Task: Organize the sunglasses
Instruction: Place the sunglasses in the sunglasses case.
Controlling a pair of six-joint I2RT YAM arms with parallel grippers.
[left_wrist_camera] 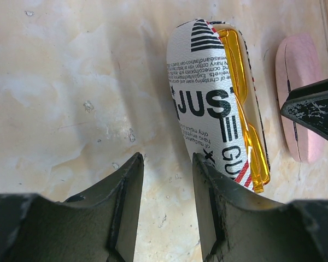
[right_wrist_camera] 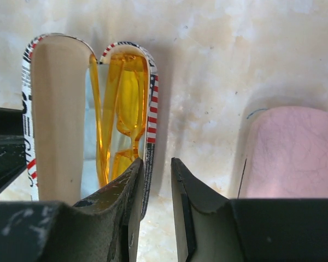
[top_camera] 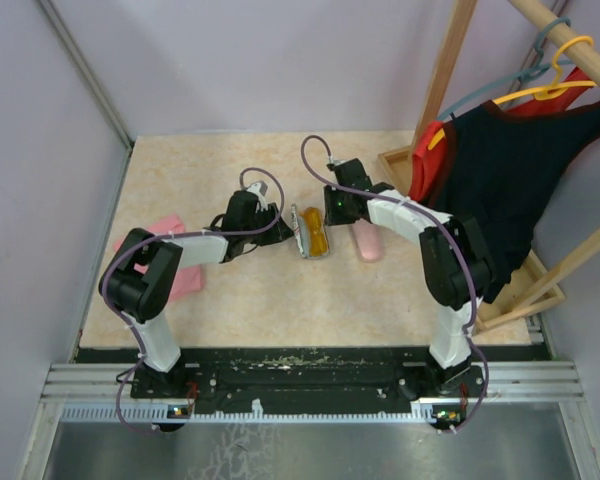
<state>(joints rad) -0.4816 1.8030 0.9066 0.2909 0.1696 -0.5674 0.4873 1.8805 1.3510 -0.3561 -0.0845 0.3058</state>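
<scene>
Marbled table (top_camera: 230, 160): orange sunglasses (right_wrist_camera: 128, 103) are laid in the printed case (left_wrist_camera: 202, 109); left gripper (left_wrist_camera: 167, 164) and right gripper (right_wrist_camera: 156, 164) are parted, seemingly empty.

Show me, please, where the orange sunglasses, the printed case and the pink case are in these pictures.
orange sunglasses (right_wrist_camera: 126, 93): right wrist view, on a lens.
printed case (left_wrist_camera: 199, 98): left wrist view, on its lettered outer shell.
pink case (top_camera: 367, 241): top view, on the middle of its top side.

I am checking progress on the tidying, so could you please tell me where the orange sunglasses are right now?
In the top view, the orange sunglasses lie mid-table inside the open printed case, with the pink case just to its right.
</scene>
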